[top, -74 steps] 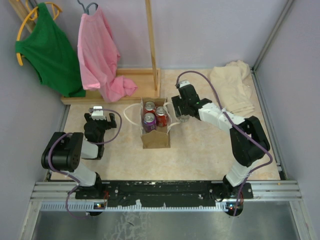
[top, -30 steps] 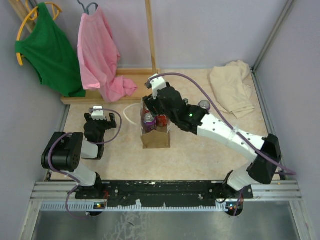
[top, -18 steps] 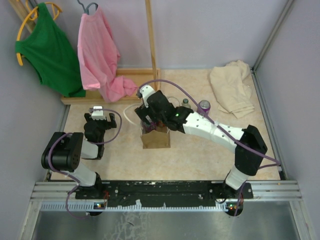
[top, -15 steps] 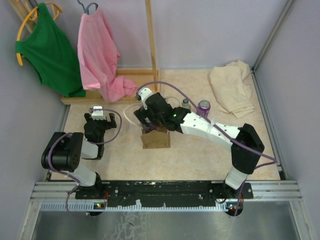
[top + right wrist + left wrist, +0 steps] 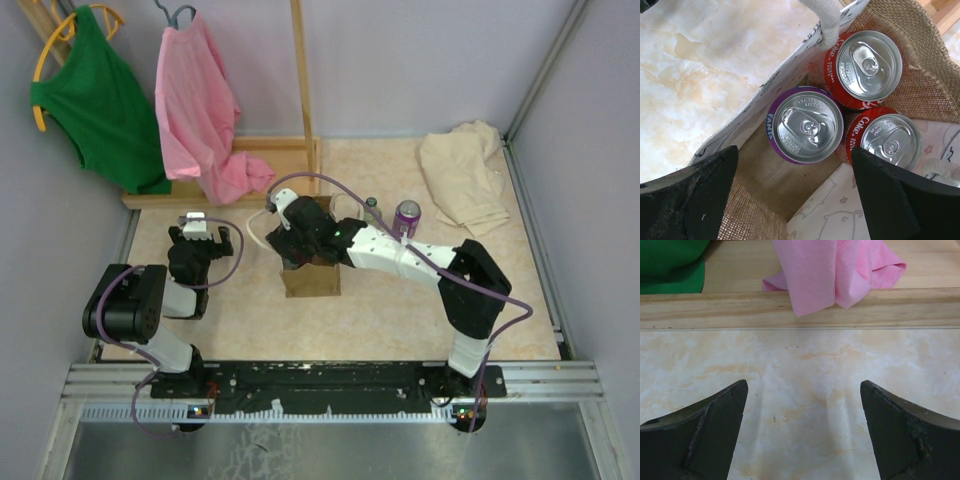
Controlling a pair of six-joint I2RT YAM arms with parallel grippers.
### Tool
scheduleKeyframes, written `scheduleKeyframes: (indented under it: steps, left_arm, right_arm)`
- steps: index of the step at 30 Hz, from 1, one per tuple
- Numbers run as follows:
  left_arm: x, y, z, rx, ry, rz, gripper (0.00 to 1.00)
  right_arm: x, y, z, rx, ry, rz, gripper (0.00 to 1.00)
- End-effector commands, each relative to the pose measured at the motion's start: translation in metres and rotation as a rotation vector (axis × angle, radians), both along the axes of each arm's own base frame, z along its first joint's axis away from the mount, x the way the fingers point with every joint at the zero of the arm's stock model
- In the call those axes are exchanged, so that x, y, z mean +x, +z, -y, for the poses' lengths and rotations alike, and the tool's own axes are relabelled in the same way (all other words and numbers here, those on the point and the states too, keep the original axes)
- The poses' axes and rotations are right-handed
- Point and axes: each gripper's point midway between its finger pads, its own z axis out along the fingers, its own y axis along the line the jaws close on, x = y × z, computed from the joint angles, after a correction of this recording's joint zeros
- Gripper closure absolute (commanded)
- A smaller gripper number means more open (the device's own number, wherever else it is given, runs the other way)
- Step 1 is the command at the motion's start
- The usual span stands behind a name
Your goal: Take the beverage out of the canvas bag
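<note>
The tan canvas bag (image 5: 312, 276) stands mid-table with its white loop handle (image 5: 259, 228) to the left. My right gripper (image 5: 292, 238) hovers open over its mouth. In the right wrist view the bag's burlap wall (image 5: 922, 92) encloses a purple Fanta can (image 5: 804, 131) and two red Coke cans (image 5: 868, 67) (image 5: 888, 141), all upright. The right gripper (image 5: 794, 152) is open and empty above the Fanta can, its fingers (image 5: 695, 195) straddling it. My left gripper (image 5: 195, 236) rests open and empty to the left of the bag; in its wrist view (image 5: 803, 386) only table shows between the fingers.
A purple can (image 5: 406, 216) and a smaller dark can or bottle (image 5: 372, 208) stand on the table right of the bag. A cream cloth heap (image 5: 462, 175) lies at the back right. A wooden rack base (image 5: 800, 310) with a pink garment (image 5: 837, 270) and a green one (image 5: 95, 95) lies at the back left.
My right arm swung left from beside the bag's right side to over its opening, uncovering the purple can on the table. The left arm has not moved.
</note>
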Motion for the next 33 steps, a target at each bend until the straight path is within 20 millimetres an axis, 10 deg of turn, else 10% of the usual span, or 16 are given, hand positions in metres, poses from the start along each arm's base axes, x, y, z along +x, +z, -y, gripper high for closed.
scheduleKeyframes:
  steps: [1, 33]
  left_arm:
    - [0.005, 0.008, 0.002, 0.003, -0.001, 0.031, 0.00]
    - [0.005, 0.008, 0.002, 0.002, 0.000, 0.031, 0.00]
  right_arm:
    - [0.001, 0.007, -0.015, 0.028, 0.035, 0.026, 0.06]
    - [0.021, -0.034, -0.021, -0.047, -0.052, 0.019, 0.16]
